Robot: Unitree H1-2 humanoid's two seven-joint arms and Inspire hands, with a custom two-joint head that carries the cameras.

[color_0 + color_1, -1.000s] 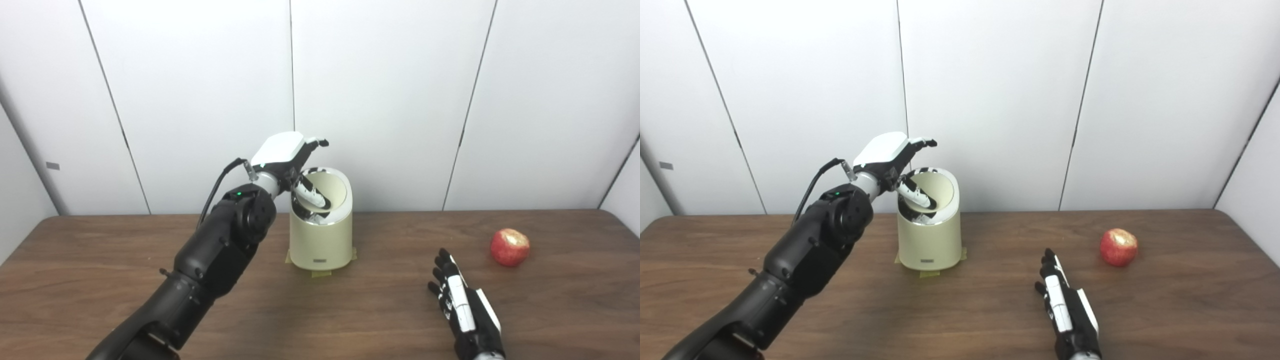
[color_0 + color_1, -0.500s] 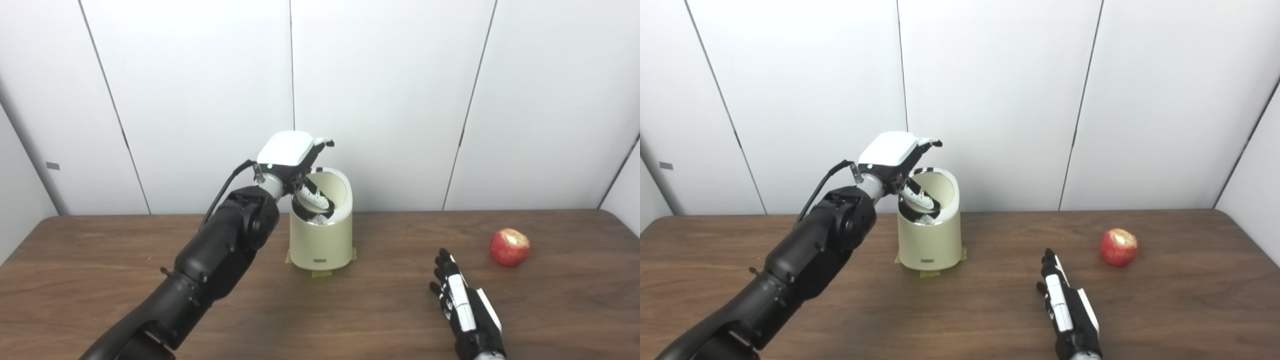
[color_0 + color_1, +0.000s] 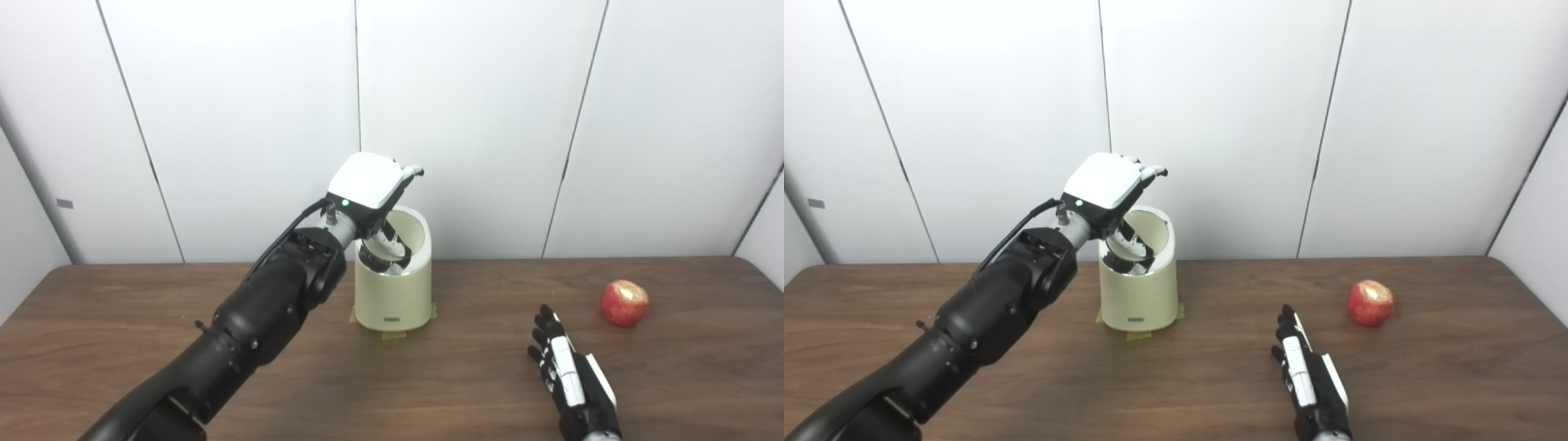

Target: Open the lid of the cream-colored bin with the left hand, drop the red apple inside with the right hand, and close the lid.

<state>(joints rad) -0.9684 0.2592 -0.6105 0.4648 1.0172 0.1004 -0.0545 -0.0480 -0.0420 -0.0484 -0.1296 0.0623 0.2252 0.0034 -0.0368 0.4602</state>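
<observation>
Left hand [image 3: 367, 187] over bin [image 3: 395, 294], lid seemingly open

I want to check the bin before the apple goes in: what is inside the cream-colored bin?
The cream-colored bin is open at the top, and part of the left hand reaches into the opening. The bottom is hidden by the wall. The red apple lies on the table.
</observation>
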